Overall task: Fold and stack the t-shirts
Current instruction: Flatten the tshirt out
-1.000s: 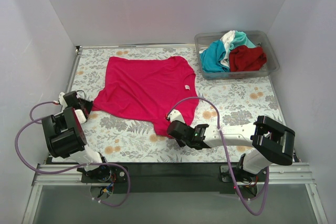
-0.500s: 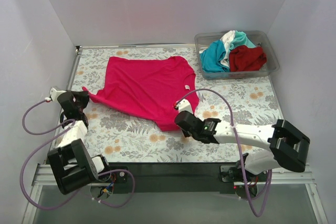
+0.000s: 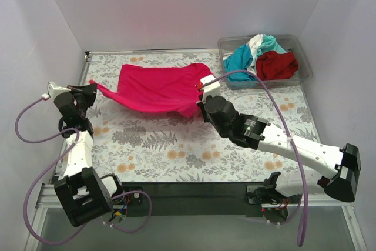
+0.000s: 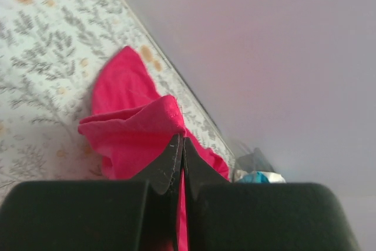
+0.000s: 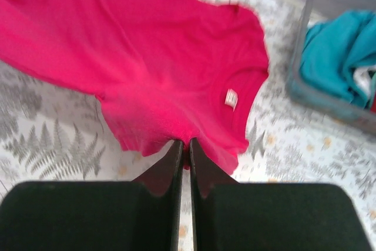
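Clear plastic bin (image 3: 306, 63): far right corner of the floral worktop (image 3: 176, 145), well apart from both arms; nothing stands between them and the cloth.
In the bin: teal shirt (image 3: 238, 64), white shirt (image 3: 254, 43) and dark red shirt (image 3: 276, 66), bunched together.
Magenta-pink shirt (image 3: 154, 86): slung across the worktop's far half, between the two pincers.
Left pincer (image 3: 92, 89): pressed together on the shirt's left corner.
Right pincer (image 3: 202, 98): pinching the shirt's right edge.
Unclear: whether the sagging middle touches the worktop; the white shirt is mostly buried.

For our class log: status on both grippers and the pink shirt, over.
Left gripper, right gripper shut on pink t-shirt, near edge raised. Bin apart, nothing blocking.
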Robot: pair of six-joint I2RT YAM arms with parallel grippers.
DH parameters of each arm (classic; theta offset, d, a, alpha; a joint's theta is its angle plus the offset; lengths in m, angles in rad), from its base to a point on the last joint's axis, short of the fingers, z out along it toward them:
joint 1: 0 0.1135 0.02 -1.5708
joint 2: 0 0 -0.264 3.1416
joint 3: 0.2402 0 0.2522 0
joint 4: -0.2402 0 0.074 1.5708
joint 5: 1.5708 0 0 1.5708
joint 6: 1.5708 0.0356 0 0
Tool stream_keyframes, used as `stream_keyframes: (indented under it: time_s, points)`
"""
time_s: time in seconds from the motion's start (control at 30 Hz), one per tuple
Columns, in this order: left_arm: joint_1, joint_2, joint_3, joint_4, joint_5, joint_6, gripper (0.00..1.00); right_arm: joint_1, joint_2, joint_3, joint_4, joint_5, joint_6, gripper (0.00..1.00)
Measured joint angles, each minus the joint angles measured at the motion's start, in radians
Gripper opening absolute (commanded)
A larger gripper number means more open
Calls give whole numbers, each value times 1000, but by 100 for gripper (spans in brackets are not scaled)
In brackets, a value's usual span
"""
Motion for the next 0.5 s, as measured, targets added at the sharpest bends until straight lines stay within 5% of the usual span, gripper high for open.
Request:
stream_keyframes:
  time_s: [0.5]
  points:
    - [0,51,679,-257,163,63,0,-5,7,514,111,52,-400,1]
